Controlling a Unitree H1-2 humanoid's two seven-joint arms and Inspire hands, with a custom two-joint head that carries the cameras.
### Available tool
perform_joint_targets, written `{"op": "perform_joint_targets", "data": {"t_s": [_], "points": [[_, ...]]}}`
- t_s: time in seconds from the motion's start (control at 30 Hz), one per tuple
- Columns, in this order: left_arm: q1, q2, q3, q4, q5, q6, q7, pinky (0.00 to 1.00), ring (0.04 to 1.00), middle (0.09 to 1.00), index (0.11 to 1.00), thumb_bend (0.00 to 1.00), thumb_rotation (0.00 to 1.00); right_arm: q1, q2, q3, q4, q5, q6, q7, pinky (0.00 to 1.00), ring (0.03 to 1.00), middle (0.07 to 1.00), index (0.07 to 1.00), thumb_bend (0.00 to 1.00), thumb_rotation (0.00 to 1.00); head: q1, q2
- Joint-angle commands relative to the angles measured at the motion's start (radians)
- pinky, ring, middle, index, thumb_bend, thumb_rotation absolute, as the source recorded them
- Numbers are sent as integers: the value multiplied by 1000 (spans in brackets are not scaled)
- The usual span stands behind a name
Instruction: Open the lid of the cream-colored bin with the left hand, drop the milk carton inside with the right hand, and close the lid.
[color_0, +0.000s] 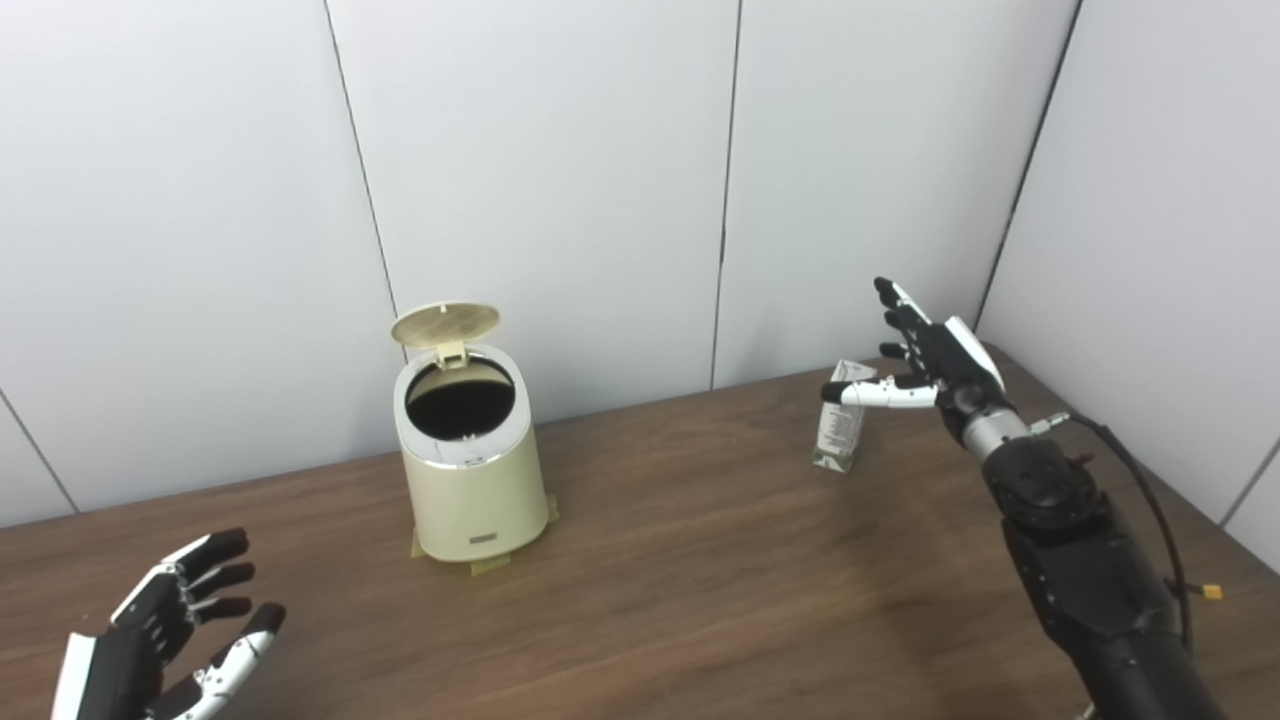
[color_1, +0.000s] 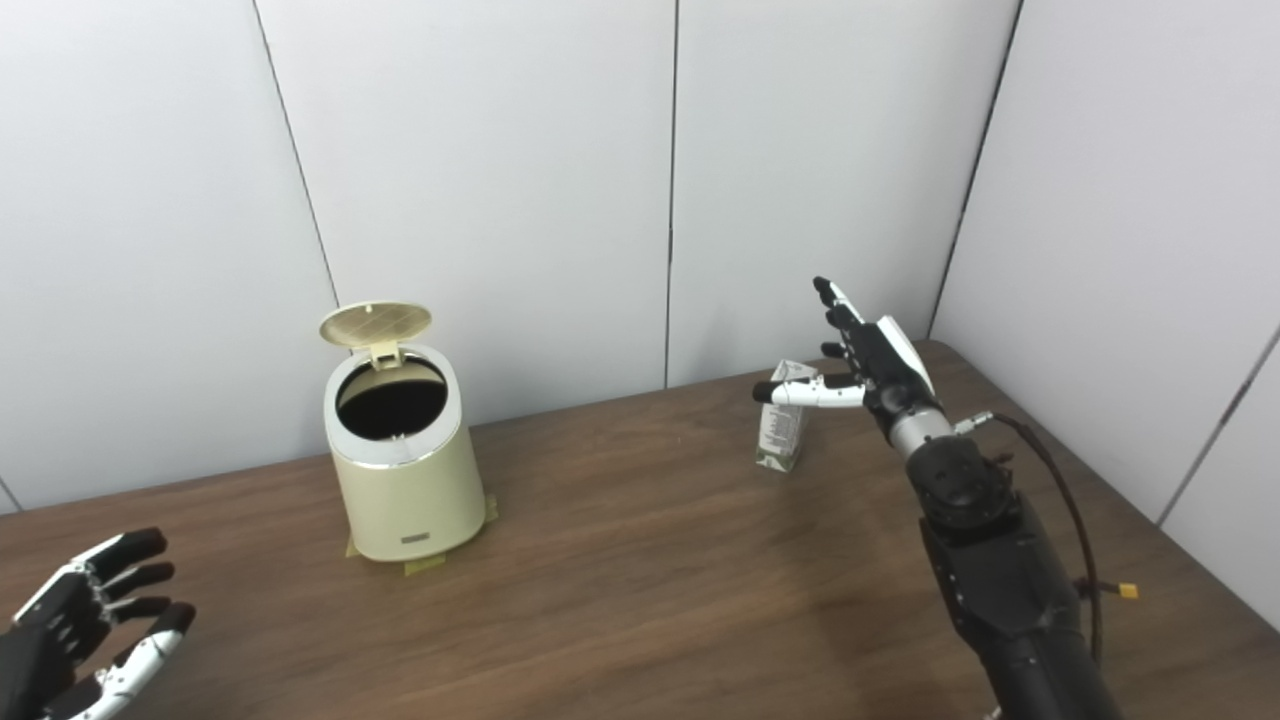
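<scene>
The cream-colored bin (color_0: 470, 480) stands on the table left of centre. Its round lid (color_0: 445, 323) is tipped up and back, and the dark inside shows. A small white milk carton (color_0: 840, 425) stands upright toward the back right. My right hand (color_0: 925, 355) is open just to the right of the carton's top. Its thumb crosses in front of the carton top and its fingers point up; I cannot tell if it touches. My left hand (color_0: 170, 630) is open low at the front left, well away from the bin.
The brown wooden table (color_0: 700, 560) ends at white wall panels behind and on the right. Small tape tabs (color_0: 490, 566) sit under the bin's base. A cable with a yellow connector (color_0: 1212, 592) hangs off my right forearm.
</scene>
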Motion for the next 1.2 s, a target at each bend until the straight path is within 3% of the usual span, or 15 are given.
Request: {"op": "perform_joint_targets", "data": {"t_s": [0.0, 0.07, 0.13, 0.23, 0.43, 0.53, 0.63, 0.83, 1.17], "points": [[-32, 14, 1, -37, 8, -1, 1, 631, 737, 785, 753, 524, 112, -49, -30, 1, 11, -8, -44, -23, 847, 956, 993, 1000, 879, 345, 0, 1], [-31, 14, -1, -44, 7, 4, -2, 623, 733, 782, 751, 522, 95, -56, -27, 19, 46, -46, -41, -53, 841, 927, 975, 991, 938, 381, 2, 1], [-29, 15, -3, -52, 9, 11, -3, 634, 735, 782, 753, 521, 88, -58, -26, 36, 63, -72, -36, -70, 925, 923, 957, 983, 964, 405, 4, 3], [-26, 15, -4, -64, 8, 27, -4, 648, 734, 781, 753, 524, 88, -59, -12, 26, 79, -34, -35, -58, 960, 948, 961, 985, 957, 366, 5, 6], [-22, 16, -3, -74, 11, 33, -4, 631, 738, 779, 753, 515, 44, -63, -3, 37, 133, -40, -59, -88, 877, 918, 934, 975, 953, 329, 7, 10], [-23, 17, -2, -73, 5, 26, -6, 637, 737, 779, 752, 515, 61, -63, 6, 34, 151, -27, -68, -97, 755, 866, 918, 977, 916, 278, 9, 13], [-22, 16, -4, -79, -2, 32, -11, 664, 740, 780, 754, 521, 63, -63, 12, 37, 172, -28, -95, -114, 830, 911, 950, 965, 903, 246, 12, 16], [-19, 9, -3, -86, -6, 39, -19, 634, 739, 787, 759, 519, 10, -70, 29, 32, 223, -10, -159, -125, 812, 871, 910, 940, 838, 163, 11, 22], [-18, 5, -5, -95, -15, 45, -30, 640, 750, 791, 763, 508, 0, -89, 55, 30, 300, 10, -240, -172, 751, 809, 845, 846, 820, 161, 12, 27]]}}
